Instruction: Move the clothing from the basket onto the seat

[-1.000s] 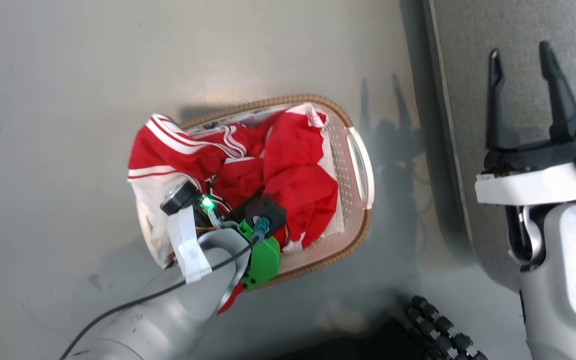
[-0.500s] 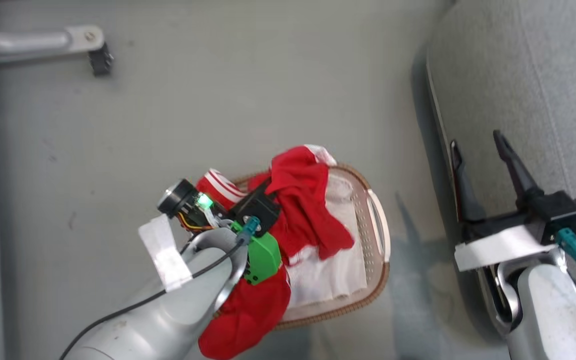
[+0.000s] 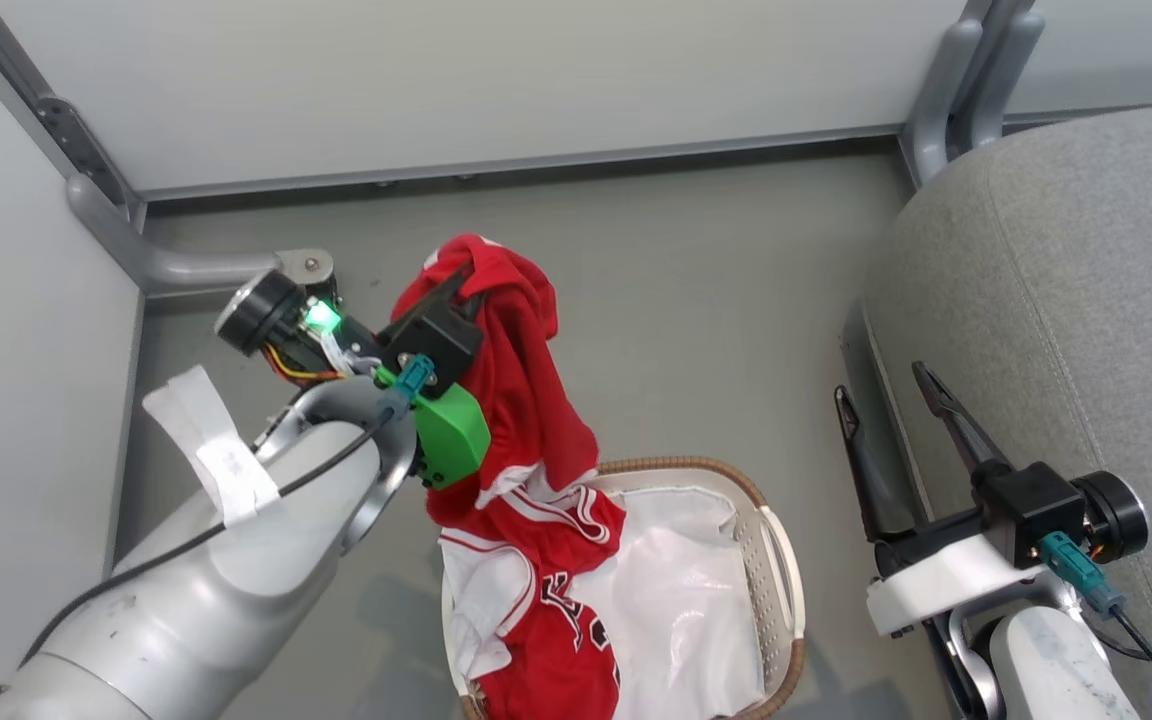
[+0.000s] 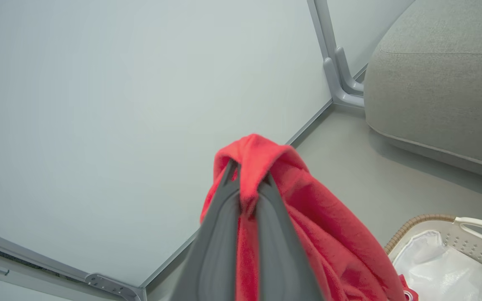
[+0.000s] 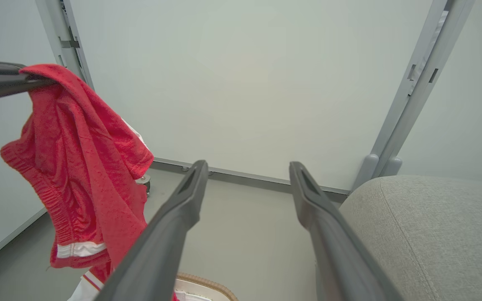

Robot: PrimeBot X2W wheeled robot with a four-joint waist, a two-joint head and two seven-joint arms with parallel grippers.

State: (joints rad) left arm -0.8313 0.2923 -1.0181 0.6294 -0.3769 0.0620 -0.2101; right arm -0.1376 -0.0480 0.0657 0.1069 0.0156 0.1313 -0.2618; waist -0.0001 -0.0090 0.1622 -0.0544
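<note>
Pinching the plain red garment (image 3: 528, 400), the left gripper (image 4: 248, 173) has raised it out of the basket (image 3: 782, 570), where the jersey (image 3: 548, 625) remains; the right gripper (image 3: 881, 382) hangs spread wide beside the seat (image 3: 1066, 300).

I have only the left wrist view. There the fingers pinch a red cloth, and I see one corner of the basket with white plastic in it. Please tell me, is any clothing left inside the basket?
Observer: Yes. The head view shows a red jersey with white trim and lettering lying in the left part of the basket.
Operator: Does the cloth I hold hang free from that jersey?
Observer: The red garment hangs down to the jersey's top edge; I cannot tell if they touch.
Operator: And the right gripper?
Observer: The right gripper is open and empty, beside the edge of the seat.
</note>
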